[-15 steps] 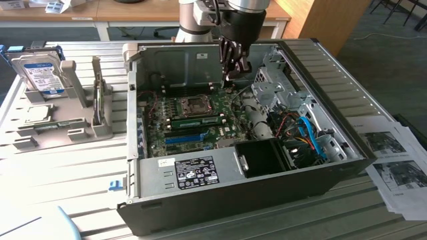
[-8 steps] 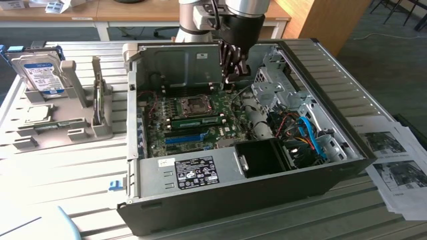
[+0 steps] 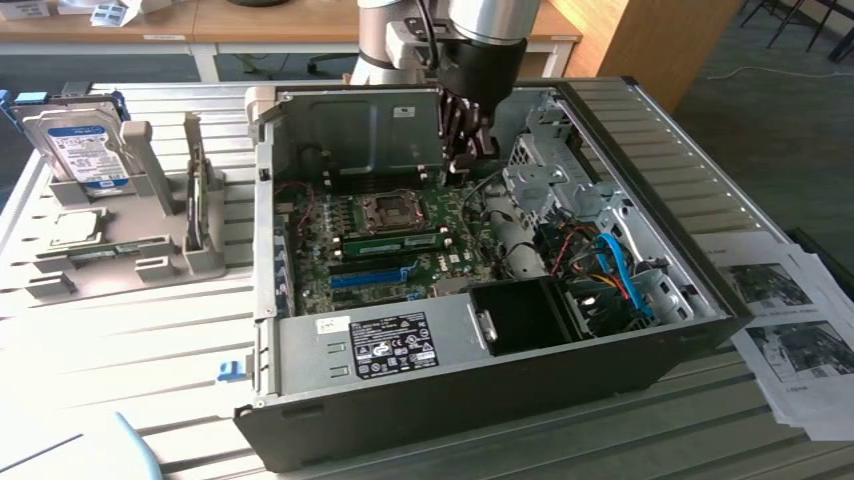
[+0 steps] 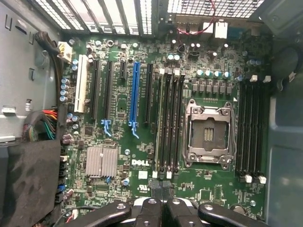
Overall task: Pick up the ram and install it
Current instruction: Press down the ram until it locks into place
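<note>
The ram (image 3: 394,243), a narrow green stick, stands on edge in a slot of the motherboard (image 3: 441,265), just in front of the CPU socket (image 3: 392,209). My gripper (image 3: 466,160) hangs above the board inside the open computer case (image 3: 441,360), a little past the ram toward the case's back wall. Its dark fingers are shut with nothing between them. In the wrist view the shut gripper (image 4: 162,190) points down at the end of the black memory slots (image 4: 170,123) beside the CPU socket (image 4: 209,135).
A hard drive (image 3: 80,145) with a blue-white label stands in a grey holder (image 3: 114,255) at the exterior view's left. Printed papers (image 3: 787,320) lie at the right. Blue cables (image 3: 621,270) and a drive cage (image 3: 554,165) crowd the case's right side. A blue slot strip (image 4: 135,99) runs beside the black slots.
</note>
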`<action>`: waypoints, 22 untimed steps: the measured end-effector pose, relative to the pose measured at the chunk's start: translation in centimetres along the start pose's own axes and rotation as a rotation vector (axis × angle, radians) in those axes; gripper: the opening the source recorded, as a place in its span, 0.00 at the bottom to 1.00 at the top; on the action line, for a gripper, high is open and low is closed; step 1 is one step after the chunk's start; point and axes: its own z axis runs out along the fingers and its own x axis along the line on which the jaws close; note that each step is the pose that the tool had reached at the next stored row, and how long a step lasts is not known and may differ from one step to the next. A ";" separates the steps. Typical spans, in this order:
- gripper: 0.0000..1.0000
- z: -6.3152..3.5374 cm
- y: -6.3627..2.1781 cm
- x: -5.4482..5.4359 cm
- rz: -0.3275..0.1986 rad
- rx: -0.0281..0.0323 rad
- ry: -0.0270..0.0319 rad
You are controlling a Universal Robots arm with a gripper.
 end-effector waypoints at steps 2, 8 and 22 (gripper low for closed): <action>0.09 0.23 -0.01 0.0 0.000 0.0000 0.0001; 0.09 0.89 -0.04 0.0 0.000 -0.0001 0.0001; 0.09 2.19 -0.09 0.0 0.000 0.0000 0.0002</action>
